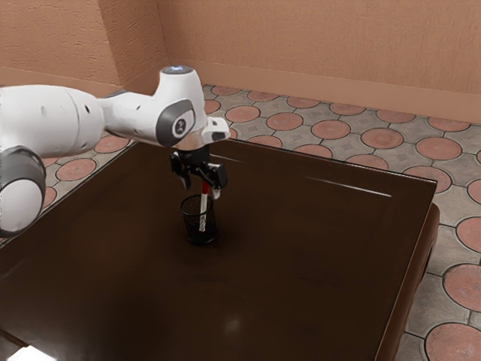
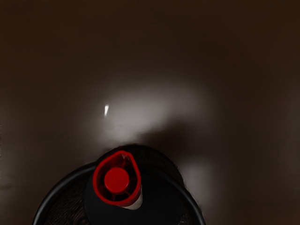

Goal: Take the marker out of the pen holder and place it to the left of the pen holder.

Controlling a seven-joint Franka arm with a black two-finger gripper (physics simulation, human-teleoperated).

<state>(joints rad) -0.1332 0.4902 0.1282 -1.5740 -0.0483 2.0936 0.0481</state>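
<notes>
A white robot arm with grey joints (image 1: 56,120) reaches over the dark brown, glossy table (image 1: 316,256) from its edge at the exterior view's left, its black two-finger hand (image 1: 202,189) pointing down, fingers (image 1: 186,182) apart.

Soft, even light warms the walls (image 1: 301,45) and floor (image 1: 383,138), while the glossy bench (image 1: 323,256) reads very dark. Pale streaks of glare lie on it to the exterior view's right of the end effector (image 1: 202,188); a faint glow sits well apart, toward that view's lower edge, and a blown-out white patch fills its lower left corner. Under the end effector, the wrist view is dim: a broad grey sheen with one small hard glint, and a dark, soft-edged shadow beside the pen holder (image 2: 52,195).
</notes>
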